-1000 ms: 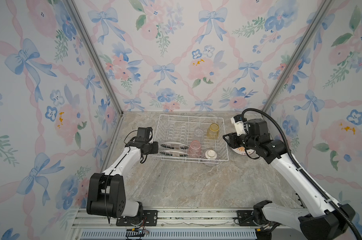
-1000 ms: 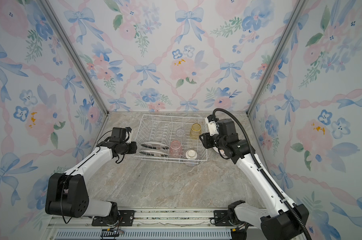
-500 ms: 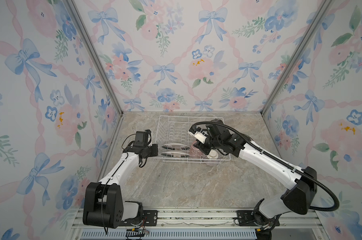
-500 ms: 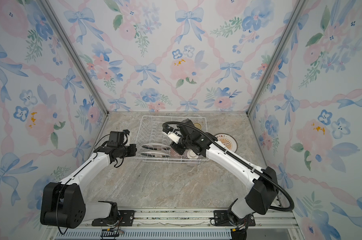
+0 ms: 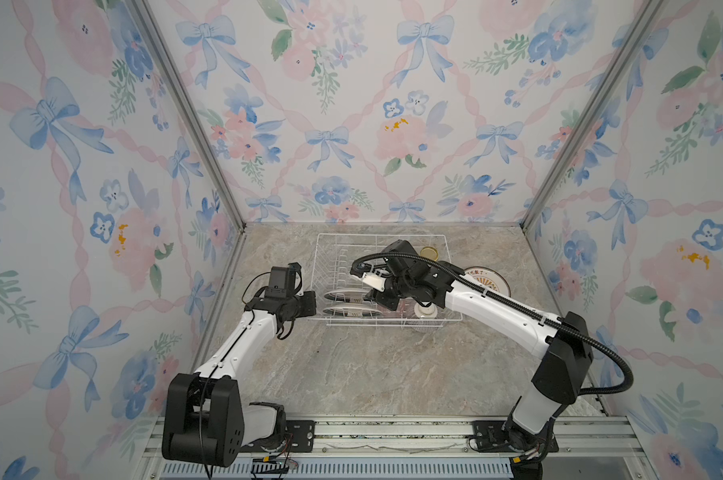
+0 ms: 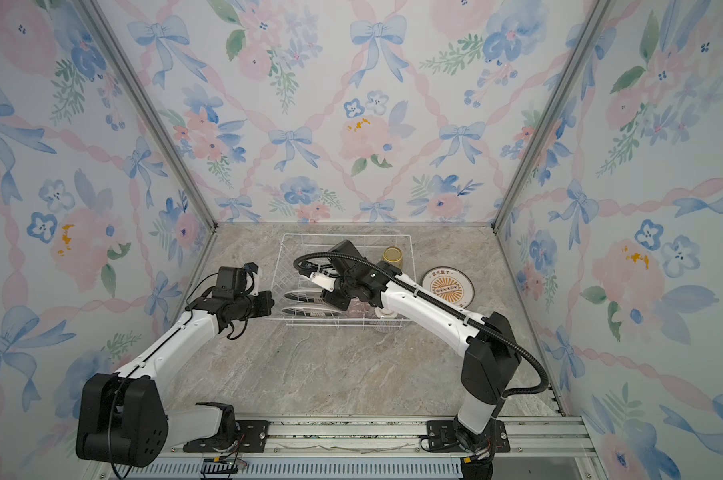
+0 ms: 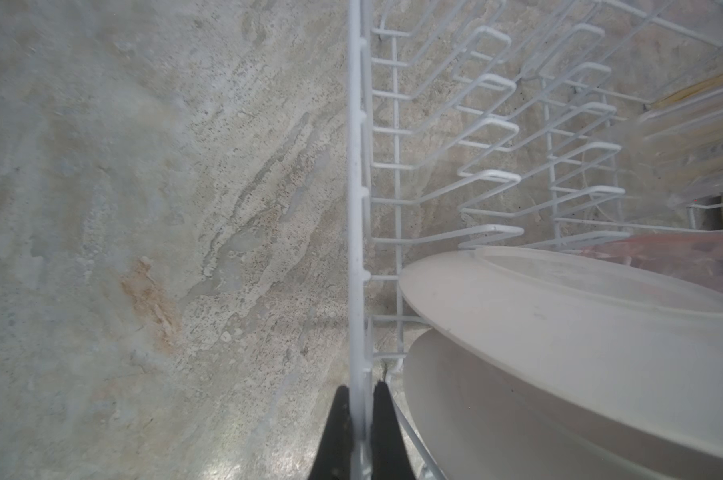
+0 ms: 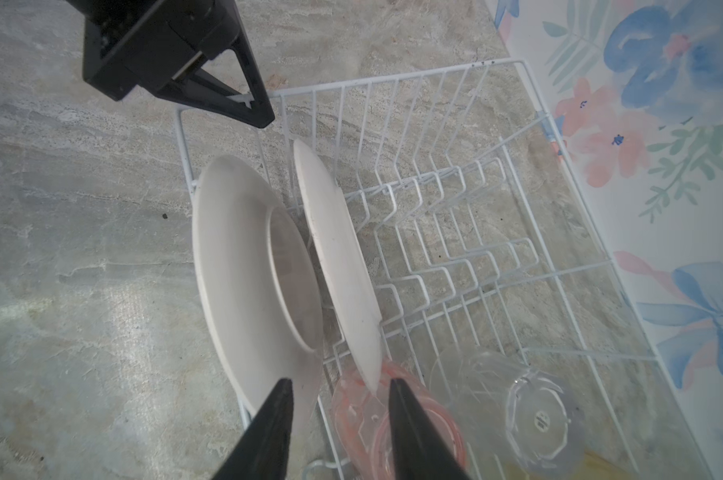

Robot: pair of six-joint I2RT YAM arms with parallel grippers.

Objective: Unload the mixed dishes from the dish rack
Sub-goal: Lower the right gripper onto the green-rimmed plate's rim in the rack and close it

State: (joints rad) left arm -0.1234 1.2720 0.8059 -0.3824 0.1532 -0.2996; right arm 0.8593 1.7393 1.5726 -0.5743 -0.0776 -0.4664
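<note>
The white wire dish rack (image 5: pixel 379 237) (image 6: pixel 347 237) stands at the back of the table. Two white plates (image 5: pixel 344 296) (image 6: pixel 302 295) stand on edge among its prongs at the front left. My left gripper (image 5: pixel 312 303) (image 7: pixel 362 415) is shut on the rack's left wall wire (image 7: pixel 355 208). My right gripper (image 5: pixel 372 297) (image 8: pixel 341 386) hangs open over the plates. The edge of the farther plate (image 8: pixel 339 249) lies beyond its fingertips. A pink tumbler (image 8: pixel 418 419), a clear tumbler (image 8: pixel 534 415) and a yellow tumbler (image 5: pixel 427 252) (image 6: pixel 392 255) sit in the rack's right half.
One patterned plate (image 6: pixel 447 286) (image 5: pixel 490 279) lies flat on the marble table to the right of the rack. Flowered walls close in the back and both sides. The right arm stretches over the rack's right half.
My right arm swung from the plate on the table at right to above the plates in the rack. My left gripper closed on the rack's left wall.
</note>
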